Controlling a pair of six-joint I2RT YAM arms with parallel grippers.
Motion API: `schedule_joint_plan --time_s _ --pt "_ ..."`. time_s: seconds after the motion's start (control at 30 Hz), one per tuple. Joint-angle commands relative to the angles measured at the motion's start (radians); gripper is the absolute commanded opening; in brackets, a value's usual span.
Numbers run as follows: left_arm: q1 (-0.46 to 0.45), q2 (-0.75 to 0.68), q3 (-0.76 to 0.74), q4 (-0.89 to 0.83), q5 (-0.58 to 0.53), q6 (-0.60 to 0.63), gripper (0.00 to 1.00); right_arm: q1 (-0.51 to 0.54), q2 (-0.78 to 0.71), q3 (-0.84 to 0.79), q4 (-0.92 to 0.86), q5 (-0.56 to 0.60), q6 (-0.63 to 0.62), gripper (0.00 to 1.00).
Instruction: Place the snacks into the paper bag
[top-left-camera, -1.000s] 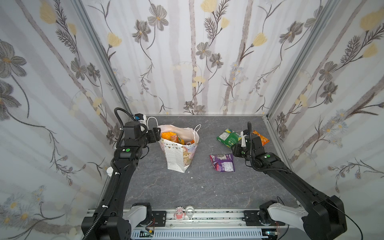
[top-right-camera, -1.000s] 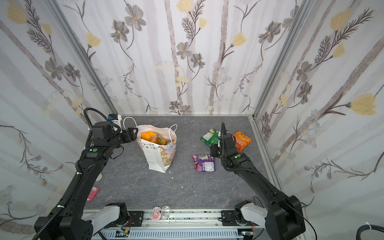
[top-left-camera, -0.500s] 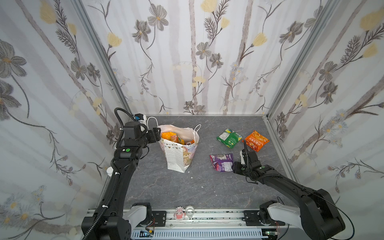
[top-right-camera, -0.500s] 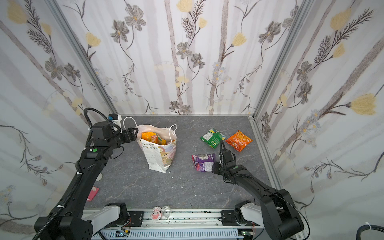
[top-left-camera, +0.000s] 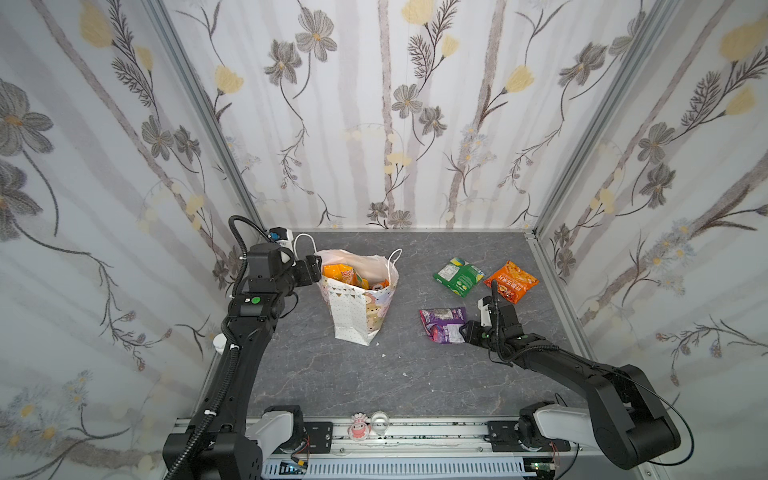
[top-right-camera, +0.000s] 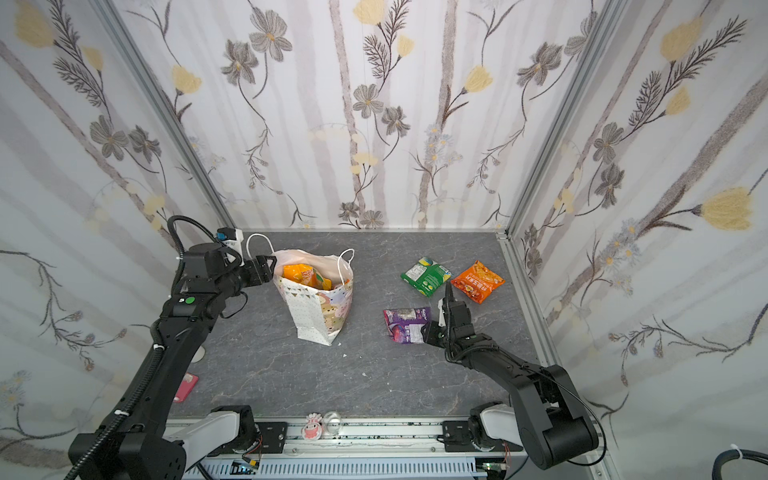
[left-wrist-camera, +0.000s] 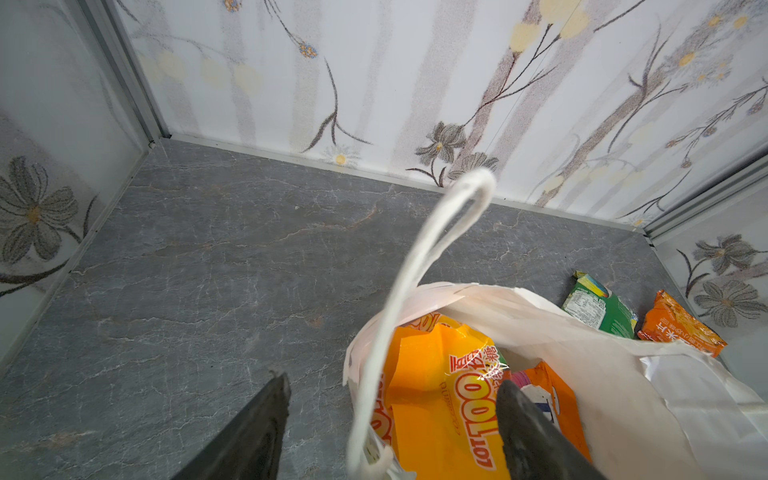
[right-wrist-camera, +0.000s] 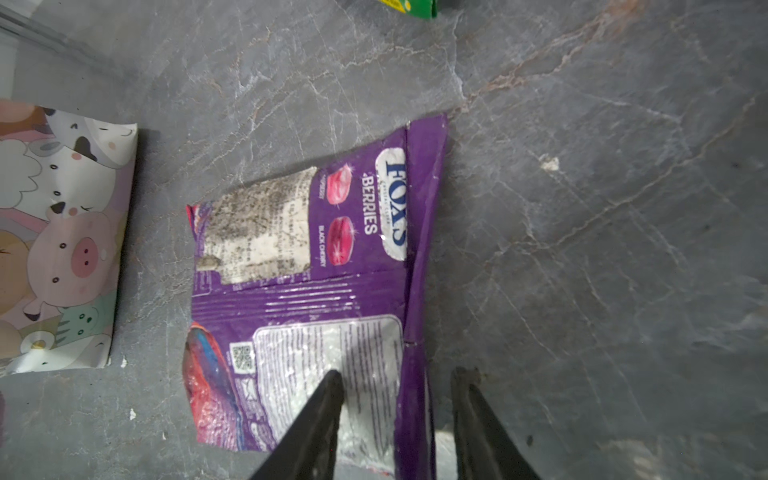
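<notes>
L arm (top-left-camera: 241, 353), R arm (top-left-camera: 582, 370) blk; green dot (top-left-camera: 255, 299); wht bases (top-left-camera: 274, 426).

- Bag (top-left-camera: 353, 320) stands on table (top-left-camera: 332, 382), left of centre; snacks (top-left-camera: 341, 275) in it.
- FOX'S packet (top-left-camera: 441, 325) right of bag.
- Chip packet (top-left-camera: 510, 281) behind it; other packet (top-left-camera: 458, 277) just left.

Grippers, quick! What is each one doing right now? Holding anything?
Left gripper: open, jaws either side of the bag rim, gripping nothing.
Right gripper: open, astride the purple packet edge, not clamped.
</notes>
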Motion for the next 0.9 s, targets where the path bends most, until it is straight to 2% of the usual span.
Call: schedule_joint_plan --time_s 0.0,0.17,0.23,0.57,0.87 --pt "0.001 -0.001 -0.004 0.029 0.009 0.003 0.78 -0.003 0.022 -0.006 0.079 -0.063 0.014 0.4" --pt "0.001 0.002 -0.005 0.031 0.015 0.001 0.78 -0.003 0.056 -0.014 0.086 -0.068 0.003 0.38" --pt "0.001 0.003 -0.002 0.029 0.014 0.001 0.78 -0.003 0.066 -0.017 0.095 -0.076 0.005 0.33" --pt "0.0 0.002 -0.002 0.028 0.011 0.004 0.78 -0.003 0.042 -0.016 0.11 -0.068 0.032 0.0" --pt "-0.001 -0.001 -0.003 0.028 0.01 0.006 0.78 -0.003 -0.066 -0.011 0.097 -0.1 0.046 0.0"
